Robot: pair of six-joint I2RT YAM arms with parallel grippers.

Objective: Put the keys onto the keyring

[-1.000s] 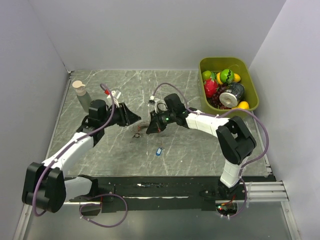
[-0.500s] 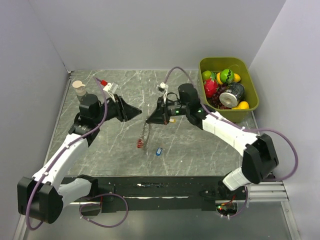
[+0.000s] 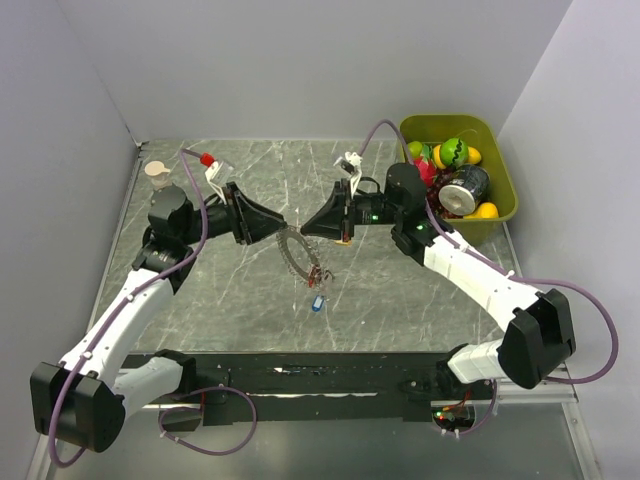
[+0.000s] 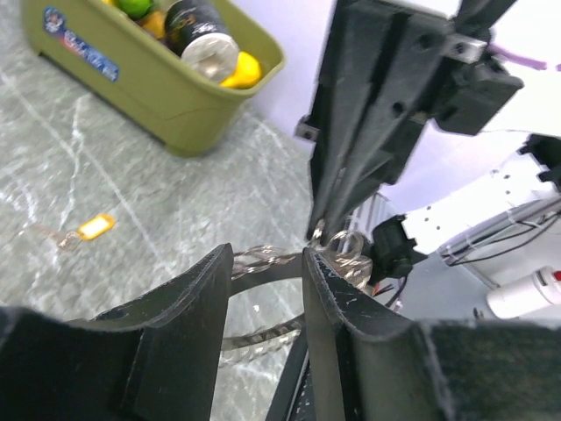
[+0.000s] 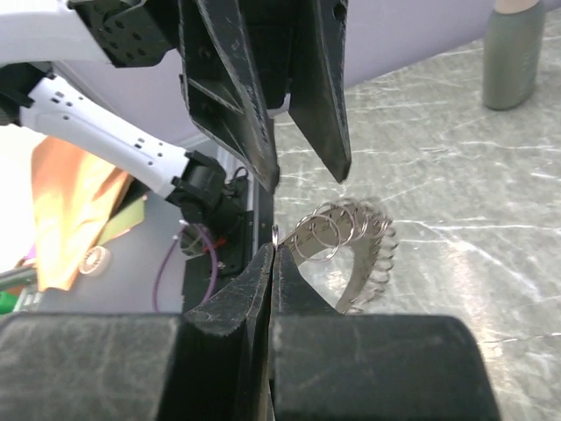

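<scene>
I read the right gripper [image 5: 273, 253] as clenched: its two fingers meet with no gap, and a small wire loop of the keyring [image 5: 337, 230] is pinched at their tips. The keyring hangs from that pinch, between the two arms over the middle of the table [image 3: 230, 300]. From above it shows as a thin curved band drooping below the grippers. I cannot tell whether its lower end touches the surface. In the right wrist view part of the band is cut off behind the right fingers. The small pieces dangling at its lower end are too small to identify from above.

The left gripper [image 3: 279, 228] faces the right one tip to tip. Its jaws stand apart. In the left wrist view the band crosses the gap between them, and I cannot tell whether either finger touches it.

A blue key [image 3: 317, 303] lies on the table just below the hanging ring. A yellow-tagged key [image 4: 94, 227] lies on the table nearer the green bin [image 4: 140, 96]; its blade is blurred. A grey bottle [image 3: 155, 172] stands at the left edge, partly hidden by the left arm.
</scene>
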